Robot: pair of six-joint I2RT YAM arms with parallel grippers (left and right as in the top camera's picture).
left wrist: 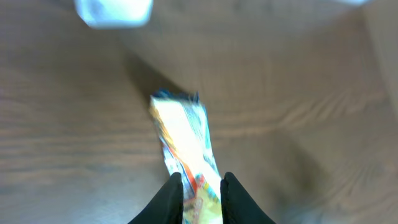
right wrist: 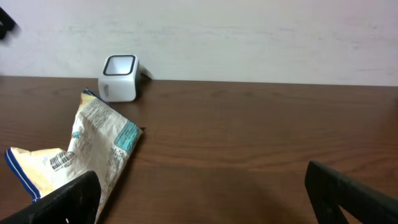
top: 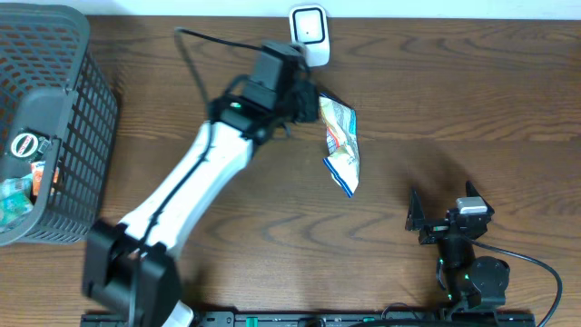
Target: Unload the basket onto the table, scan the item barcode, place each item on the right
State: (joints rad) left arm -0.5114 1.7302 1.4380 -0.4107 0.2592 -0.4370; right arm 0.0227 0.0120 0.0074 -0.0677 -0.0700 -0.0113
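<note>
The brown wooden table (top: 472, 100) takes up the whole scene, and both claws work over it. Well off from the left claw (left wrist: 201, 178), at the table's far edge on that arm's outer side, stands a grey mesh basket (top: 82, 100) with a few coloured items in its bottom. The left arm (top: 195, 177), white with a black wrist, reaches slantwise across the table toward the wall. The right arm (top: 472, 272) sits low near the front edge, well apart from it. The snack packet (left wrist: 183, 134) is a crinkled white, yellow and blue bag, and its near end lies on the table below the left claw's two black fingers (left wrist: 172, 194). They are drawn in narrow but do not touch it, while the rest of the bag runs out ahead of the claw. From the right claw (right wrist: 199, 208) the same packet lies ahead and to the left, with a printed barcode showing on its face near the blue-edged end. That right claw stands spread wide with nothing between its fingers. The small white scanner (left wrist: 115, 11) is the smallest thing here. It stands by the wall, ahead of the left claw and a little to its left, past the packet's far tip and not touching it.
</note>
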